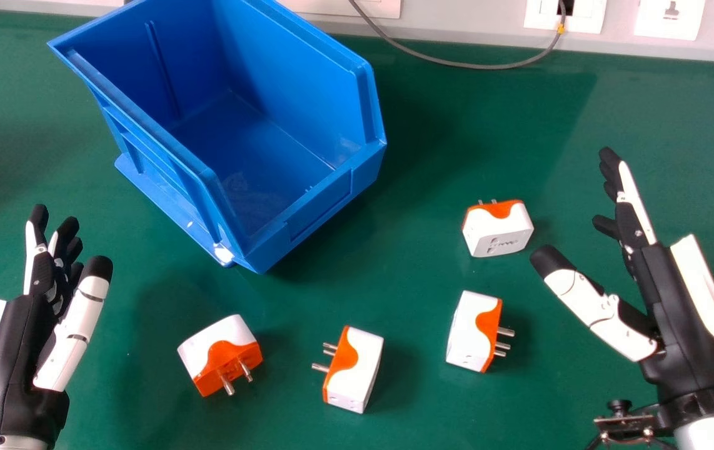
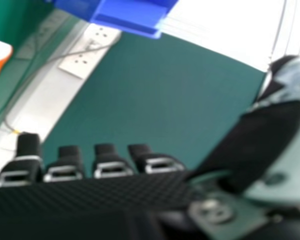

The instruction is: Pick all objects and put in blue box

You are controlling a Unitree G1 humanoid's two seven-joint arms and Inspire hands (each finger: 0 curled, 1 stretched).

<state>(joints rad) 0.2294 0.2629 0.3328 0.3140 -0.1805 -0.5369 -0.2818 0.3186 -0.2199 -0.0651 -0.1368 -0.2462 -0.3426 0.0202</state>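
On the green table, one adapter shows grey marks.

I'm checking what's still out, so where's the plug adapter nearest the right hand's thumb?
In the head view, the adapter stands on the green table, right of the blue box, just left of the right hand's thumb.

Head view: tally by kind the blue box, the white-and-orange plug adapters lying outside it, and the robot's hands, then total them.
Blue box: 1
Plug adapters outside it: 4
Robot hands, left hand and right hand: 2
Total: 7
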